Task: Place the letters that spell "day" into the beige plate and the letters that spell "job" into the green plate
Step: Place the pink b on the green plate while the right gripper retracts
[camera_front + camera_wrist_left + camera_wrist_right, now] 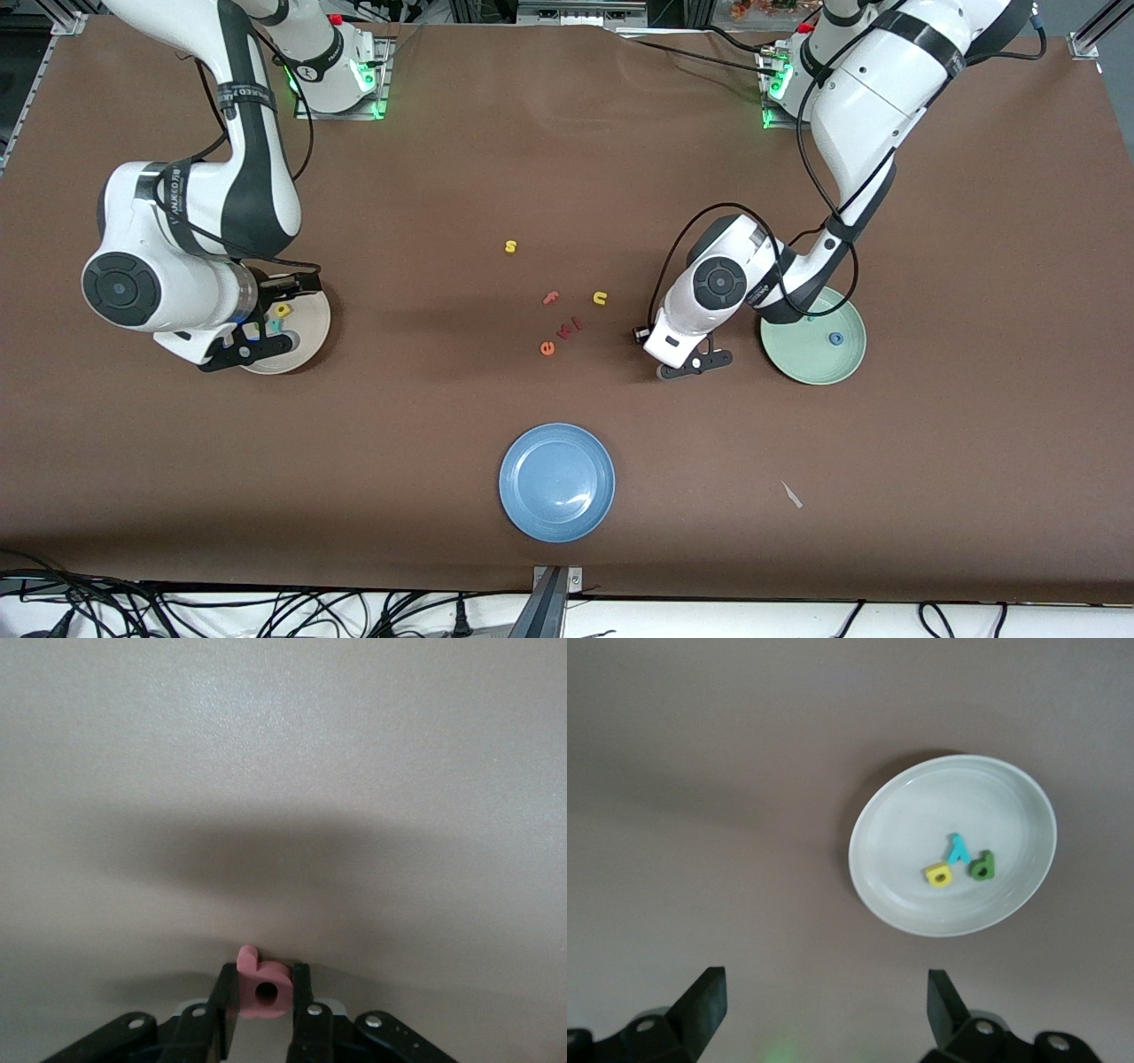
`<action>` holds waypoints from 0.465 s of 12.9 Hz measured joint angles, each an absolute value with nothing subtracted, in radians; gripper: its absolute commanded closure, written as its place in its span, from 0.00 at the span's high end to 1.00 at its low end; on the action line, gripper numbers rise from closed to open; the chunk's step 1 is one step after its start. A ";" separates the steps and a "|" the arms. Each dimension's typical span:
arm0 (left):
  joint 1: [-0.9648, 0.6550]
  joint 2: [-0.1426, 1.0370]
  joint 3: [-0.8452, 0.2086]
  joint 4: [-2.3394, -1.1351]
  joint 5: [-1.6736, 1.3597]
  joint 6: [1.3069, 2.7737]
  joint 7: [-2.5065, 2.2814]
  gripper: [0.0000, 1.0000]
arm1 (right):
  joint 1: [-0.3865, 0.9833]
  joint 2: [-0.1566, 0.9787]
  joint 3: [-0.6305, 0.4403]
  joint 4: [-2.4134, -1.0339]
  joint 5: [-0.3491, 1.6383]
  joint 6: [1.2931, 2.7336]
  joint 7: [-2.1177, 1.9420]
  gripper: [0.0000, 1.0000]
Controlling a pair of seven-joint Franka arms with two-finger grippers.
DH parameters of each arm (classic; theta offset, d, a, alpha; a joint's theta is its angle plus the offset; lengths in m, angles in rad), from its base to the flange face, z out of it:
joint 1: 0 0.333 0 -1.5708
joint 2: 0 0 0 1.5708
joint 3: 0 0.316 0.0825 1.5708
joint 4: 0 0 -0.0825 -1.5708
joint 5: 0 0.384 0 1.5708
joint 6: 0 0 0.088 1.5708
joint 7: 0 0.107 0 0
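Pink foam is sitting between the fingers of the left gripper (264, 997), and the fingers are pinching it tight. It is the salmon-pink b (263, 985). The left wrist view is showing it low down by the brown table (974, 443), with a dark shadow lying under it. In the front view the left gripper (695, 365) is sitting just beside the green plate (833, 368), on the side toward the middle of the table. The blue o (834, 338) is lying in the green plate. The arm is covering part of that plate (so I cannot tell where the teal j is).

The right gripper (819, 1014) is hanging up in the air with its fingers spread wide apart, and nothing is between them. In the front view the right gripper (252, 341) is showing over the beige plate (310, 341) at the right arm's end of the table. The yellow a (939, 874), the teal y (958, 849) and the dark green d (982, 866) are lying close together in that plate.

Near the middle of the table more letters are lying apart from the plates: a yellow s (510, 246), a yellow u (600, 299), a pink f (550, 299) and an orange e (547, 348). A blue plate (556, 481) is sitting nearer to the front camera than all of them.
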State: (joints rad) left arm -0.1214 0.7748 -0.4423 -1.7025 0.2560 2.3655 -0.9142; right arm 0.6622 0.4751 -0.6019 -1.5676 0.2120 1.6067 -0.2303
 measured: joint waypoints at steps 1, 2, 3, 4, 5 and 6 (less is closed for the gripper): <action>-0.121 0.775 -0.442 -1.702 0.256 2.366 -0.914 0.08 | 0.662 0.475 -0.602 -1.550 0.222 1.582 -0.225 1.00; -0.121 0.775 -0.440 -1.700 0.256 2.367 -0.915 0.08 | 0.662 0.475 -0.602 -1.532 0.228 1.565 -0.222 1.00; -0.120 0.774 -0.436 -1.696 0.256 2.368 -0.915 0.09 | 0.662 0.475 -0.602 -1.519 0.236 1.556 -0.220 1.00; -0.116 0.770 -0.432 -1.690 0.256 2.367 -0.915 0.09 | 0.662 0.475 -0.602 -1.511 0.239 1.550 -0.219 1.00; -0.112 0.760 -0.431 -1.683 0.256 2.359 -0.915 0.08 | 0.662 0.475 -0.602 -1.507 0.240 1.547 -0.219 1.00; -0.106 0.742 -0.429 -1.677 0.257 2.332 -0.915 0.08 | 0.660 0.475 -0.599 -1.505 0.240 1.546 -0.219 1.00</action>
State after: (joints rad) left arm -0.1058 0.7417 -0.4294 -1.6774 0.2566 2.3315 -0.9147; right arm 0.6598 0.4746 -0.5993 -1.5047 0.2400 1.5458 -0.2187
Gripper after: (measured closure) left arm 0.749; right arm 0.000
